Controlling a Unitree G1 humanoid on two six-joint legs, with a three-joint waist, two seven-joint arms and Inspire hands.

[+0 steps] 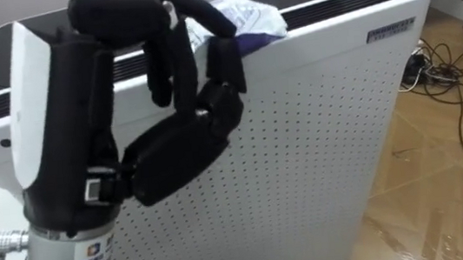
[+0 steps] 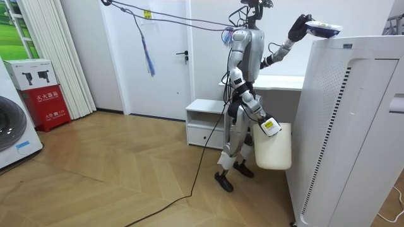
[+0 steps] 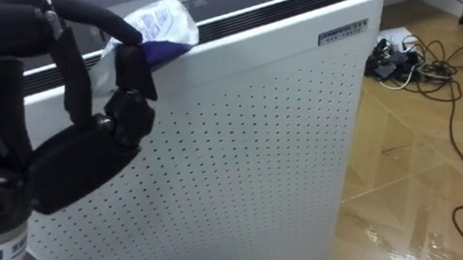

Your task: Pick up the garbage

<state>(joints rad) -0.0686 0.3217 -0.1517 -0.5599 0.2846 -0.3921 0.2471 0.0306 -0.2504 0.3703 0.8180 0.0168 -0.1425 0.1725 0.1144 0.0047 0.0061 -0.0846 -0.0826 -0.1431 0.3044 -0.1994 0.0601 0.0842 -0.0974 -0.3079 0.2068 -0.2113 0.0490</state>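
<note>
A crumpled white and purple wrapper (image 1: 245,16) (image 3: 158,23) lies at the front edge on top of a tall white perforated air purifier (image 1: 302,139) (image 3: 242,146). My left hand (image 1: 181,144) (image 3: 69,166) is raised against that edge, its fingers curled over the wrapper's near end and the thumb under it. In the room view I stand beside the purifier (image 2: 341,126), left hand (image 2: 298,26) up at the wrapper (image 2: 323,27). My right hand (image 2: 265,124) hangs low and a white bin (image 2: 273,148) hangs from it, off the floor.
A tangle of dark cables (image 1: 434,67) (image 3: 398,58) lies on the wooden floor to the right of the purifier. Behind me stands a low white cabinet (image 2: 205,123). A red box (image 2: 47,104) and a washing machine (image 2: 12,132) are far off at the room view's left.
</note>
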